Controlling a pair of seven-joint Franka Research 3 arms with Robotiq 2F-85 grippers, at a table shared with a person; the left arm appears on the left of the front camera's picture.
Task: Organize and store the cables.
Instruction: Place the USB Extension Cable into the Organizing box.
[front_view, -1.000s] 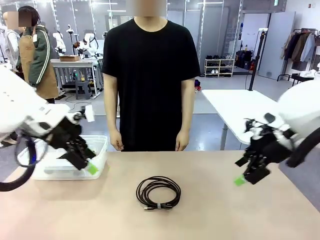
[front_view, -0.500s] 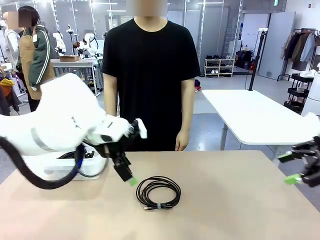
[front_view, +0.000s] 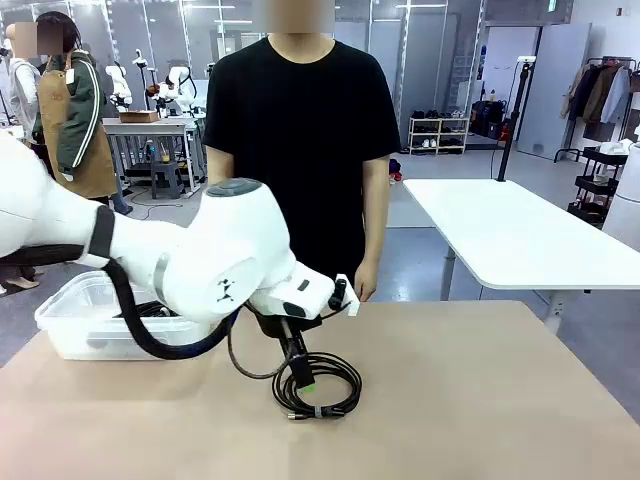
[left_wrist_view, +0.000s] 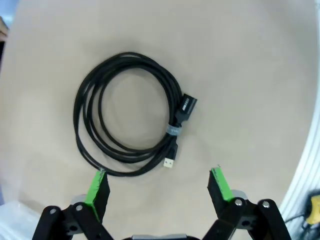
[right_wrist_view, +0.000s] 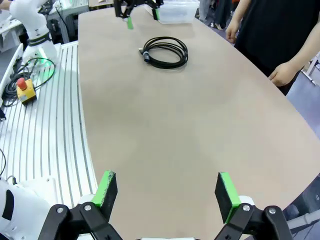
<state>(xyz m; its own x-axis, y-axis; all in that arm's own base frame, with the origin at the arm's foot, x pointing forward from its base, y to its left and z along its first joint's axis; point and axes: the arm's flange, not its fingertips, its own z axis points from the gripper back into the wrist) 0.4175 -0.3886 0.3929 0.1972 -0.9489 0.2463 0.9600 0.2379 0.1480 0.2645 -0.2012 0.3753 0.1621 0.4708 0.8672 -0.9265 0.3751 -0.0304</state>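
One coiled black cable (front_view: 318, 384) is found lying flat on the tan table (front_view: 480, 400), near the middle of the surface and somewhat toward the robot's edge. The coil is bound by a small light tie (left_wrist_view: 172, 130), beside which a black plug housing (left_wrist_view: 185, 106) and a metal plug tip (left_wrist_view: 170, 162) are seen. More dark cord is made out inside a clear plastic bin (front_view: 75, 330) at the far left corner of the table, though its contents are not clearly resolved.

The left gripper (front_view: 300, 375) is positioned directly above the coil, pointing down; in the left wrist view its green-padded fingers (left_wrist_view: 97, 187) are spread wide, nothing is held between them, and contact with the cable cannot be told. The right gripper (right_wrist_view: 167, 192) is seen from its own wrist camera over the table's right end, well apart from the coil, with its jaws likewise wide and empty.

A person in a black shirt (front_view: 300, 130) is standing at the far edge, with one hand (front_view: 364, 283) hanging just beyond it.
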